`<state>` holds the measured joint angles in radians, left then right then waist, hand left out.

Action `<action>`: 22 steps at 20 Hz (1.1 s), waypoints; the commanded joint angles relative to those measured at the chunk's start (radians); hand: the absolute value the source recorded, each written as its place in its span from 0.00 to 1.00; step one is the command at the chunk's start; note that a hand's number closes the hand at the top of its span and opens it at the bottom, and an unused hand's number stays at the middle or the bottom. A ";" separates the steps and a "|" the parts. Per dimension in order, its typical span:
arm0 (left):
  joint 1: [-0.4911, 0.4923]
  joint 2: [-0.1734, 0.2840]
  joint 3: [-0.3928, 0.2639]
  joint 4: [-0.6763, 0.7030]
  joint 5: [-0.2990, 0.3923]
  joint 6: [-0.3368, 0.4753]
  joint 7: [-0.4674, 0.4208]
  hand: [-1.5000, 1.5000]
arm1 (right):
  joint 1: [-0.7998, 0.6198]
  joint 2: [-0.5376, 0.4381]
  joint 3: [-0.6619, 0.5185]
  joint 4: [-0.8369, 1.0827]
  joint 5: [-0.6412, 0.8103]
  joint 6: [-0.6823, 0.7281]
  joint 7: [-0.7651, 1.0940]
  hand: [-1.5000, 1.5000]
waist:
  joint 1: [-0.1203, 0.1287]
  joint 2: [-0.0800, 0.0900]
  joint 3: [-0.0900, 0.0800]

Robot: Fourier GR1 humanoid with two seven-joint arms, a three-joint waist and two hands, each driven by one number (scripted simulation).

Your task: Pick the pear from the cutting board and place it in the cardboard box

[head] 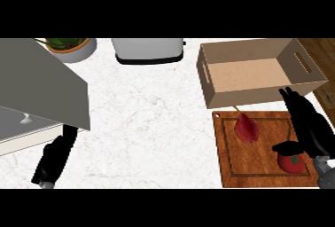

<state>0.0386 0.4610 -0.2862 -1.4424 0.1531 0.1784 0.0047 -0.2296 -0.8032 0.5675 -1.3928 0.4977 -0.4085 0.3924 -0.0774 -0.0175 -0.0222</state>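
Two black hands are seen, one at the left (56, 155) and one at the right (307, 124). Each is made of long, thin, shiny black fingers. On the right hand, a short, fat black thumb (286, 147) is seen near the wrist end. A small grey part is shown at the near end of each hand, perhaps the start of a forearm. No cables, screws or marks can be made out.

We see the right robot hand (307, 122) at the near right, fingers straight, pointing far; the left robot hand (56, 157) rests open near left
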 commanded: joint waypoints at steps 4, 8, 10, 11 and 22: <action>-0.127 -0.044 -0.054 -0.111 -0.012 -0.044 -0.032 0.50 | -0.013 0.033 0.101 -0.216 0.007 0.243 0.345 0.00 | 0.005 -0.007 0.012; -0.174 -0.045 -0.049 -0.081 0.006 -0.079 -0.024 0.50 | -0.091 0.078 0.100 -0.321 -0.014 0.353 0.541 0.00 | 0.017 0.003 0.014; -0.173 -0.069 -0.057 -0.084 0.004 -0.067 -0.026 0.50 | -0.093 0.093 0.090 -0.337 -0.034 0.385 0.624 0.00 | 0.030 0.008 0.017; -0.162 -0.062 -0.061 -0.095 0.005 -0.073 -0.019 0.50 | -0.111 0.114 0.082 -0.381 -0.041 0.392 0.677 0.00 | 0.033 0.005 0.017; -0.216 -0.084 -0.070 -0.095 -0.005 -0.075 0.017 0.50 | -0.135 0.218 0.084 -0.278 0.013 0.406 0.757 0.00 | 0.058 0.018 0.021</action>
<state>-0.0247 0.4460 -0.3151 -1.4465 0.1609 0.1298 0.0645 -0.3650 -0.6274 0.6447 -1.7142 0.4902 -0.0049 1.0612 -0.0080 0.0048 -0.0126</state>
